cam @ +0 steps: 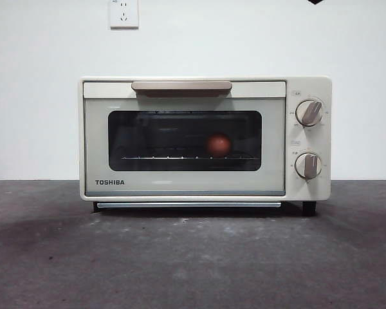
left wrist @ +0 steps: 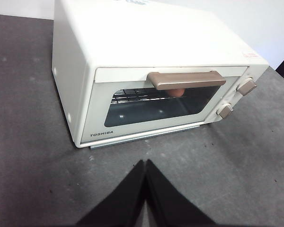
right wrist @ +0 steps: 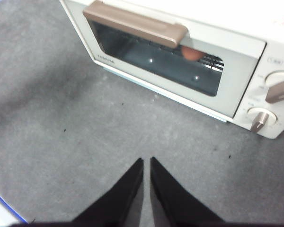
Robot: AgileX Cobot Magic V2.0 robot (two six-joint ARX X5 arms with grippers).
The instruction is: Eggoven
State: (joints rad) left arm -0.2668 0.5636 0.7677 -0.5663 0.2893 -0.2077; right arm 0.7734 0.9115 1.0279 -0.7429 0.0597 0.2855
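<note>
The cream TOSHIBA toaster oven stands on the grey table with its dark glass door closed and its beige handle at the top. Through the glass, the reddish-brown egg rests on the wire rack, right of centre. In the left wrist view the oven and part of the egg show beyond my left gripper, which is shut and empty above the table. My right gripper is also shut and empty, held back from the oven front; the egg shows behind the handle.
Two knobs sit on the oven's right panel. A white wall with a socket is behind. A black arm tip shows at the top edge. A blue-edged table border appears in the right wrist view.
</note>
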